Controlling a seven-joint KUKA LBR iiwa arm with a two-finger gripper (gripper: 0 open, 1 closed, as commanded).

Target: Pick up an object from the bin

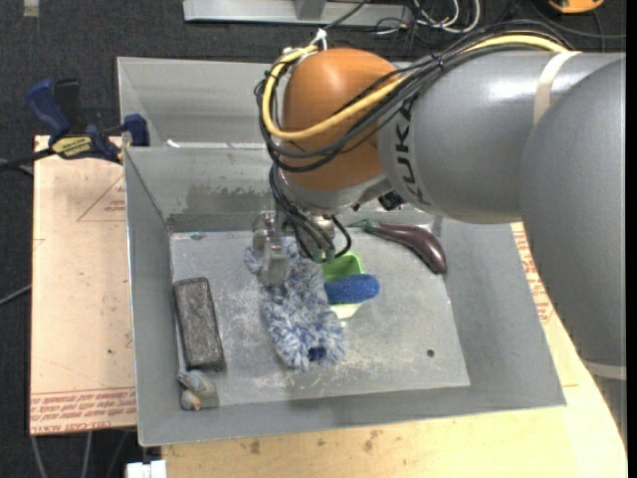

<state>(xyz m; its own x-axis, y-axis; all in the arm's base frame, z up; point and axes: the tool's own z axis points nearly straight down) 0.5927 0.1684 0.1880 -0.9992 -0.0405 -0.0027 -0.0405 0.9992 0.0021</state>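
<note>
My gripper [274,257] hangs over the middle of the bin, its fingers down at the upper end of a blue-and-white fluffy cloth [299,322] that stretches toward the front. The cloth's top bunches up around the fingers, so they look shut on it. Just right of the cloth lie a blue oblong piece [353,289] and a green flat piece [345,265], partly under the cloth.
A grey rectangular block [197,323] lies along the left of the bin floor, with a small pale lump [196,392] at the front left corner. A dark purple toy eggplant [416,241] rests at the right back, under the arm.
</note>
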